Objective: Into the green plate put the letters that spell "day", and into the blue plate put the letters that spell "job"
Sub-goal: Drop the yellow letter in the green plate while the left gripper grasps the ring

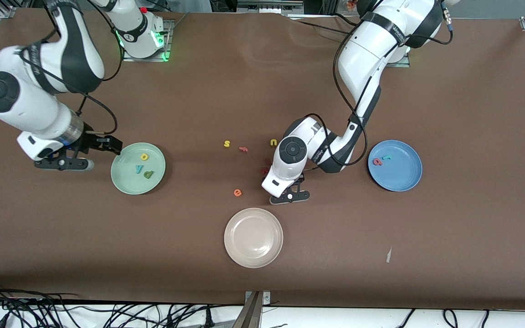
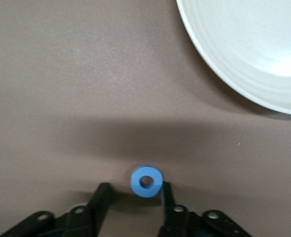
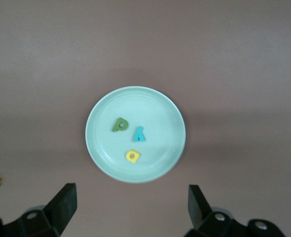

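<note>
The green plate (image 1: 121,180) holds the olive d (image 1: 148,174), teal y (image 1: 139,169) and yellow a (image 1: 144,156); the right wrist view shows them in that plate (image 3: 103,148) too. My right gripper (image 1: 64,164) hangs open and empty beside the plate, toward the right arm's end. The blue plate (image 1: 404,180) holds the pink-red b (image 1: 377,161) and teal j (image 1: 386,158). My left gripper (image 1: 290,197) is low on the table near the beige plate. The blue o (image 2: 147,180) lies between its fingers, against one finger (image 2: 164,192), with a gap to the other. The hand hides the o in the front view.
A beige plate (image 1: 253,237) sits nearer the front camera than the left gripper. Loose letters lie mid-table: yellow s (image 1: 227,144), orange f (image 1: 243,149), yellow u (image 1: 273,142), two dark red letters (image 1: 266,166) and orange e (image 1: 237,192). A paper scrap (image 1: 388,255) lies nearer the front.
</note>
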Action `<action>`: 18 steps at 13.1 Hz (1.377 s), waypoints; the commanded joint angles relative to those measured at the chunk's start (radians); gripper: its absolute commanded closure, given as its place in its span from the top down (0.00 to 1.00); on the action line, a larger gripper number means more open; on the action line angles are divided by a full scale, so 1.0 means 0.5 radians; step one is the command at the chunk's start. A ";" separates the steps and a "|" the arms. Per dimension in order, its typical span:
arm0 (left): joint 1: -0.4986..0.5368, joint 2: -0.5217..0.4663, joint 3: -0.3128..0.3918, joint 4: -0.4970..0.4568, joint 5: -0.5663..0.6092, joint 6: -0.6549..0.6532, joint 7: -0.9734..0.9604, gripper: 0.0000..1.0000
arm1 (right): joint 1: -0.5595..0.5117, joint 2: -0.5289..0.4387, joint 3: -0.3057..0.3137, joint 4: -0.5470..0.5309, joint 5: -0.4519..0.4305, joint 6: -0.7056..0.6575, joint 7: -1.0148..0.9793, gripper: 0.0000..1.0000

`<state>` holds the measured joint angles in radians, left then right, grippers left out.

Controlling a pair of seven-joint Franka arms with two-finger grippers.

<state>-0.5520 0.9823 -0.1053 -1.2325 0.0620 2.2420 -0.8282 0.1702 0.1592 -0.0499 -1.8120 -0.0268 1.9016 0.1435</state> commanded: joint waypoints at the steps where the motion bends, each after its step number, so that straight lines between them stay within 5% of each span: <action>1: -0.031 0.051 0.033 0.069 -0.056 -0.017 -0.007 0.40 | -0.043 -0.033 -0.004 0.212 0.017 -0.280 -0.109 1.00; 5: -0.034 0.057 0.033 0.066 -0.056 -0.017 -0.010 0.18 | -0.092 -0.165 -0.050 0.310 0.011 -0.462 -0.235 1.00; 9: -0.040 0.033 0.045 0.066 -0.053 -0.041 -0.007 0.07 | -0.089 -0.147 -0.094 0.400 0.014 -0.527 -0.241 1.00; 13: 0.107 -0.209 0.030 0.084 -0.078 -0.495 -0.003 0.00 | -0.089 -0.144 -0.084 0.400 0.041 -0.527 -0.241 1.00; 16: 0.324 -0.402 0.024 -0.145 -0.072 -0.759 0.210 0.00 | -0.089 -0.147 -0.078 0.400 0.096 -0.530 -0.241 1.00; 18: 0.529 -0.620 0.024 -0.506 -0.044 -0.711 0.498 0.00 | -0.083 -0.147 -0.069 0.400 0.106 -0.527 -0.238 1.00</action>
<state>-0.3762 0.8045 -0.0868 -1.2695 0.0573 1.8590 -0.7103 0.1320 0.0831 -0.0917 -1.6339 0.0050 1.6606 0.0367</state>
